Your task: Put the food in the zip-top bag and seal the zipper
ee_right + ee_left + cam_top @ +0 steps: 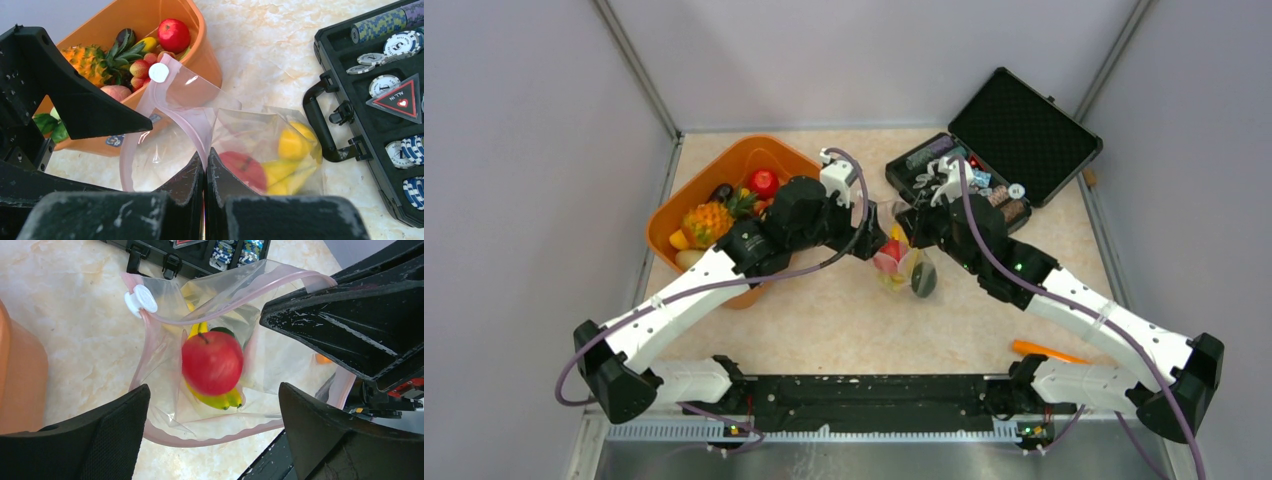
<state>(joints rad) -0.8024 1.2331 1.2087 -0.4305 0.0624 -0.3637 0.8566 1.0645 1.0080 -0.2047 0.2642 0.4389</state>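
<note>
The zip-top bag (906,268) lies mid-table with its mouth held open. In the left wrist view its pink zipper (215,439) rings the opening, with a white slider (141,300) at one end. A red apple (212,362), blurred, sits in the mouth over yellow bananas (222,400). My left gripper (214,390) is open and empty right above the mouth, touching nothing. My right gripper (205,159) is shut on the zipper strip (192,120) and holds the rim up. Through the bag (280,150) I see the apple (245,169) and yellow pieces (292,144).
An orange basket (686,198) at the left holds a pineapple (707,221), a red apple (763,183) and other toy food. An open black case (1024,135) of chips stands at the back right. An orange stick-like piece (1046,351) lies near the right arm's base.
</note>
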